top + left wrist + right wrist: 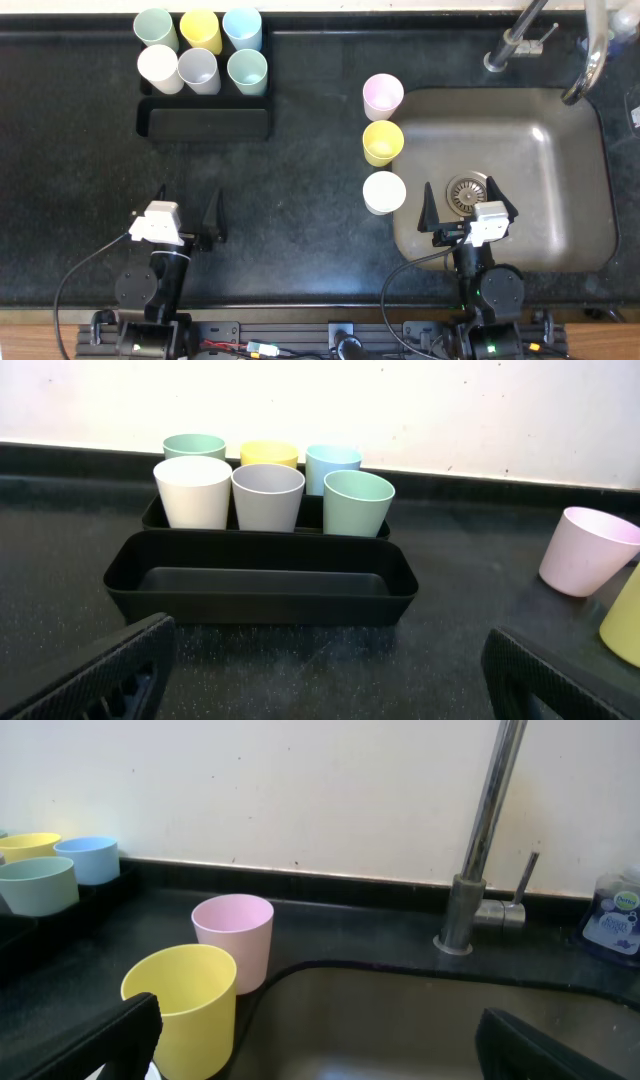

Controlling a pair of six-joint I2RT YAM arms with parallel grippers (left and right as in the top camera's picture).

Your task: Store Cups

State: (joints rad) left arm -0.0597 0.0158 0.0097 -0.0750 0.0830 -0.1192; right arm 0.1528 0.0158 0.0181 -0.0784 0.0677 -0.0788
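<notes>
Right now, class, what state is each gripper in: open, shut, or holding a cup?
Left gripper: open, holding nothing.
Right gripper: open, holding nothing.

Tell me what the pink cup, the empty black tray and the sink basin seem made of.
Pink cup: likely matte plastic; opaque, thin even wall, no glare.
Empty black tray: probably moulded plastic, slight sheen along rounded rim.
Sink basin: apparently brushed stainless steel; grey, with soft diffuse reflections.
</notes>
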